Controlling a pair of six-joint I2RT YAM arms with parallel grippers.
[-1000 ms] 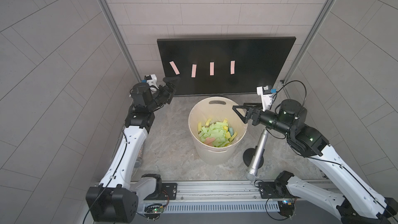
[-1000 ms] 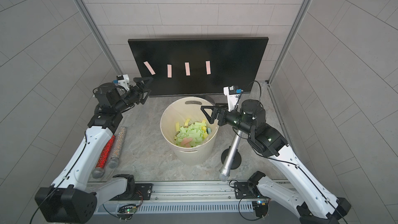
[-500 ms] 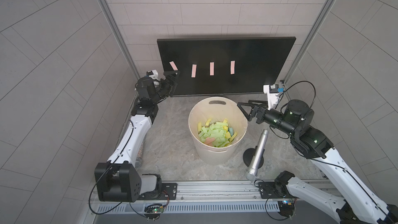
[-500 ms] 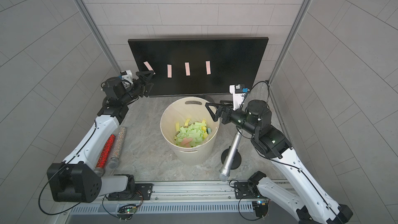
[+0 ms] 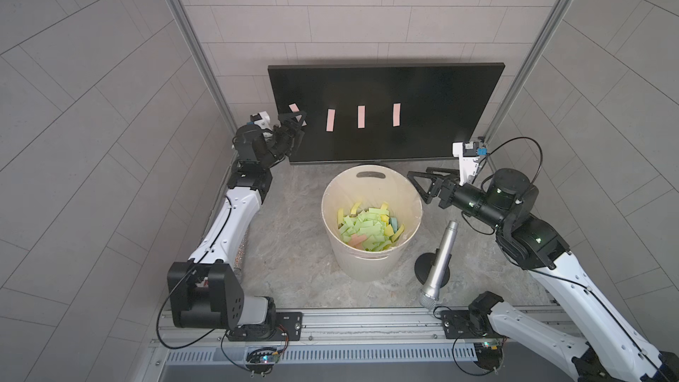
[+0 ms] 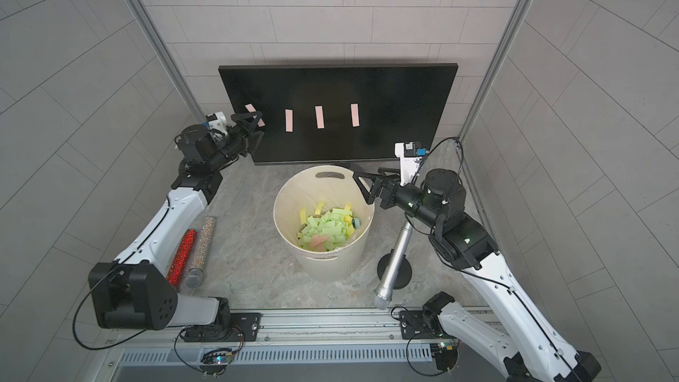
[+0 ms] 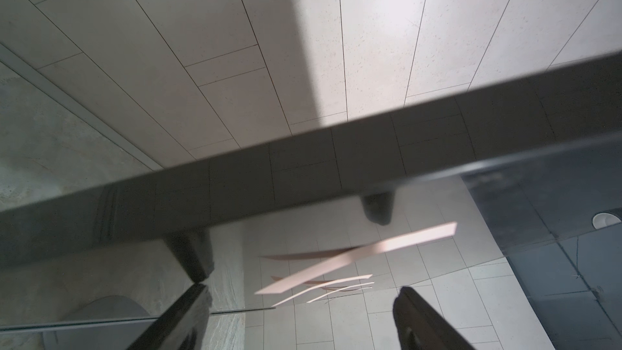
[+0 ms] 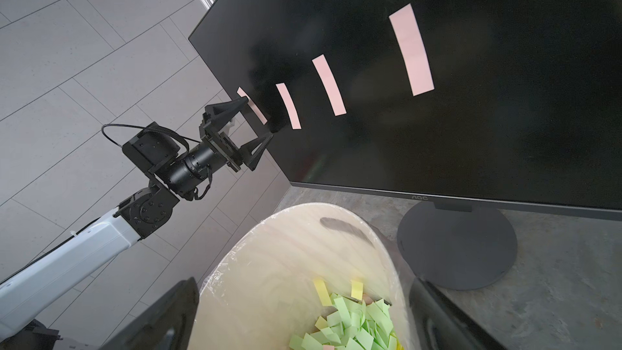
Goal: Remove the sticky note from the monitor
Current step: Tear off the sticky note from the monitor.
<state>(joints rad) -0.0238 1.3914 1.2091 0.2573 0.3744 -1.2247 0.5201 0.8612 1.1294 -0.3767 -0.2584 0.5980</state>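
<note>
Our L jaws are spread wide, one tip on each side of the pink sticky note (image 8: 259,115), right up at the glass. They aren't pinching it yet. In the L wrist view the sticky note (image 7: 370,250) lies between the two dark tips, but we can't tell if a tip touches it.

That note (image 5: 294,108) is the tilted one, mid-left in both top views, at the left end of the monitor (image 5: 422,104).

Our R jaws are spread too and hold nothing. They hang by the right rim of the cream bucket (image 5: 371,262), in the middle of the pic.

We think the note is v. light, thin and floppy. It's prob. stuck by a weak glue strip at one end, and the other end looks a bit lifted off the glass. We'd pinch that loose end and peel slowly, b/c paper can rip, crumple or slip out. We shouldn't push hard, as the screen is smooth and may scratch.

Further out, three more pink notes (image 5: 361,117) stand in a row to the right on the screen. The bucket holds green and yellow paper bits. A silver mic (image 5: 441,255) leans on its stand at lower right of the grey worktop (image 5: 294,244).
</note>
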